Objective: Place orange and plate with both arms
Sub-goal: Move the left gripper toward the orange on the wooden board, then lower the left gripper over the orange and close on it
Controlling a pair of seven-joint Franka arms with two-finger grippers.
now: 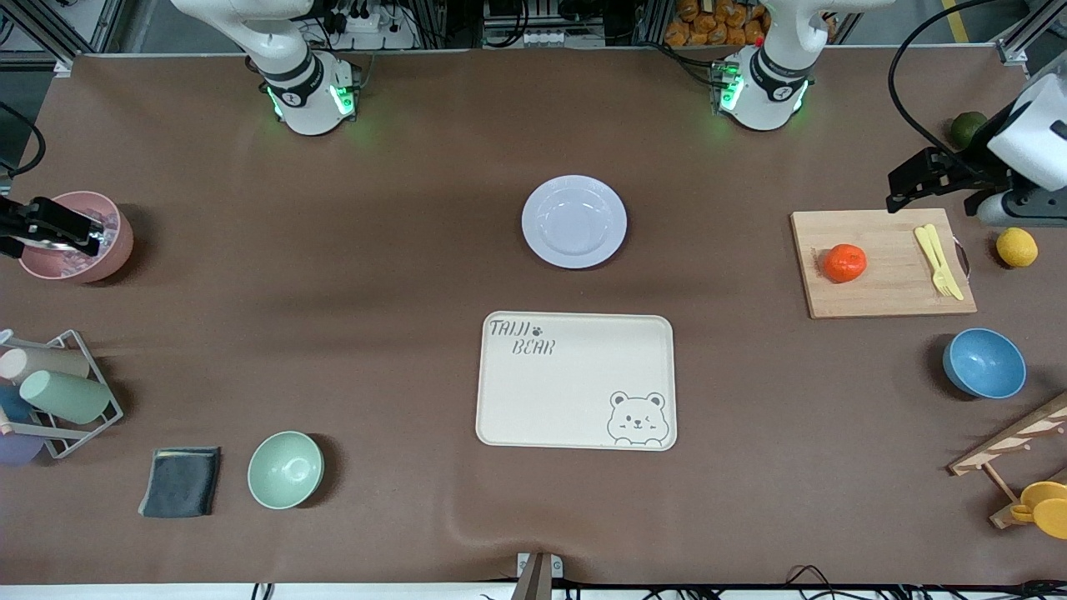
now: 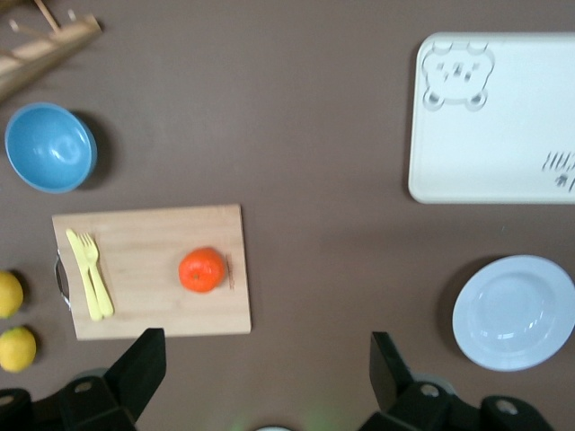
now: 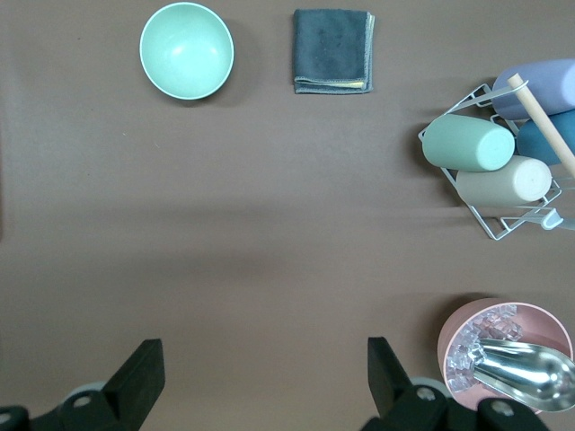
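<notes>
Both grippers' jaws wide at opposite table ends; orange on board, plate centred.

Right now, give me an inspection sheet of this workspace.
Surface: brown table cover, slightly rippled.
Job's things: small red-orange orange on wooden cutting board; round white plate mid-table.
Clutter: cream bear tray, blue bowl, green bowl, grey cloth, cup rack, pink ice bucket, lemons, yellow cutlery.
Grippers: left gripper above table beside board, jaws open; right gripper by bucket, open.
Cables: black cable to left arm.
Surroundings: metal frame and cables beyond the table.
</notes>
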